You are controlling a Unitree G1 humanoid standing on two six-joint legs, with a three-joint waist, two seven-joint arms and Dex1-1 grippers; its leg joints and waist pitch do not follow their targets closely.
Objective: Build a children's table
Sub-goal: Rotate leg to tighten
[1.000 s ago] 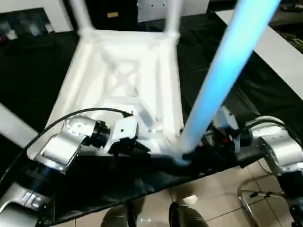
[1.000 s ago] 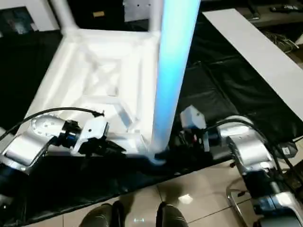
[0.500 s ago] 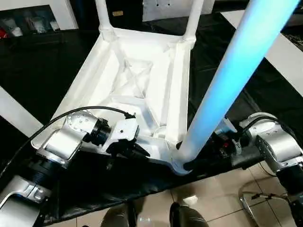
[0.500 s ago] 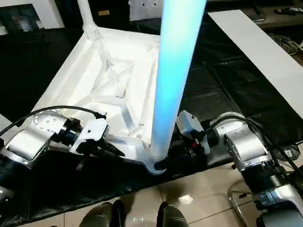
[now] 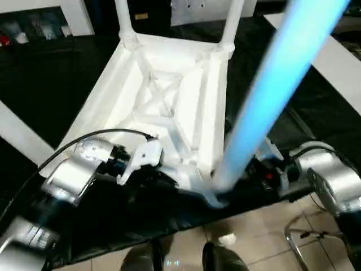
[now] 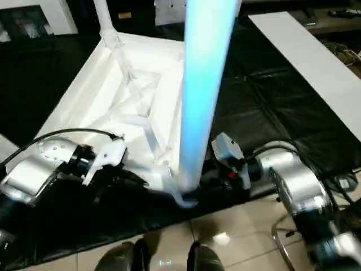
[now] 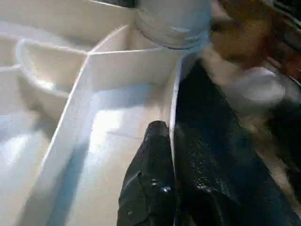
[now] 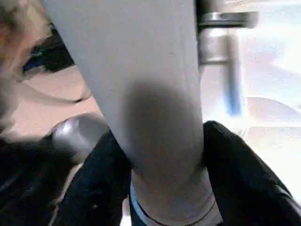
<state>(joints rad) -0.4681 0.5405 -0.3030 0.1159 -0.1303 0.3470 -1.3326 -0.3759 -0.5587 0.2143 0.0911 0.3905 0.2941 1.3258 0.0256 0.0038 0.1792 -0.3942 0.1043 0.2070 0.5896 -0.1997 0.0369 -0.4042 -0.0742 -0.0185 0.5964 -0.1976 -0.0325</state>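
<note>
**Item: children's table, inverted, near-right leg at its socket**

Location: the table top (image 5: 169, 107) lies ribbed side up on the black worktop (image 5: 51, 101), from the upper centre of the head views down to the lower centre. Its long axis runs from the upper edge toward the lower edge, tilted slightly to the left. Two legs (image 5: 125, 22) already stand at its far corners, pointing up.

Leg in hand: the leg (image 6: 203, 84) stands at the corner in the lower centre, flared end down at the socket, shaft rising and leaning toward the upper right in the left eye view.

Right gripper (image 8: 160, 174): half-open span, fingers closed round the leg just above its base.

Left gripper (image 7: 171, 188): pinched narrow on the table's rim wall beside that corner.

Risks, as judged:
- The leg leans; pushed down off-axis, it may jam or skid off the socket lip.
- This corner sits at the worktop's edge; a sideways shove could slide the top over.
- The rim pinch is thin and may slip.
</note>
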